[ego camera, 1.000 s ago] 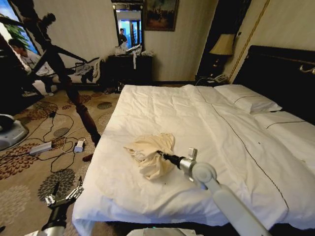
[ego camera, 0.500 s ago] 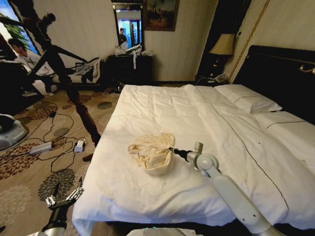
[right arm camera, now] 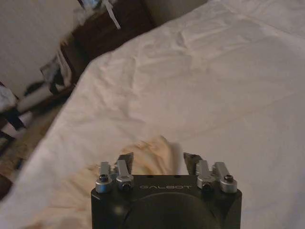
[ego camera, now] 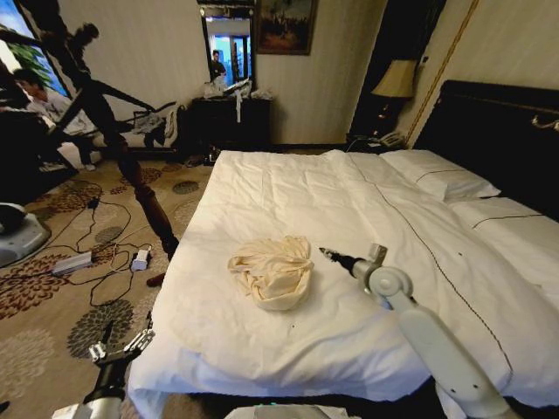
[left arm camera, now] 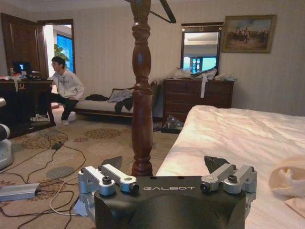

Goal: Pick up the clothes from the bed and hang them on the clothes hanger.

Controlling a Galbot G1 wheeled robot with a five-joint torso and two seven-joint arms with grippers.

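Since a second earlier, my right gripper point(ego camera: 325, 253) had let go of the clothes point(ego camera: 272, 271) and backed off toward the pillow side; it hung just beside the heap, apart from it, fingers spread with nothing between them. From the right wrist camera the garment point(right arm camera: 143, 155) looked blurred, so I could not tell how high above it the jaws hung. Bundled into a rounder cream heap, the top lay on the white duvet near the foot-side edge of the bed point(ego camera: 349, 201). My left gripper point(ego camera: 120, 346) waited low over the patterned carpet point(ego camera: 52, 323) beside the bed, fingers parted, empty.
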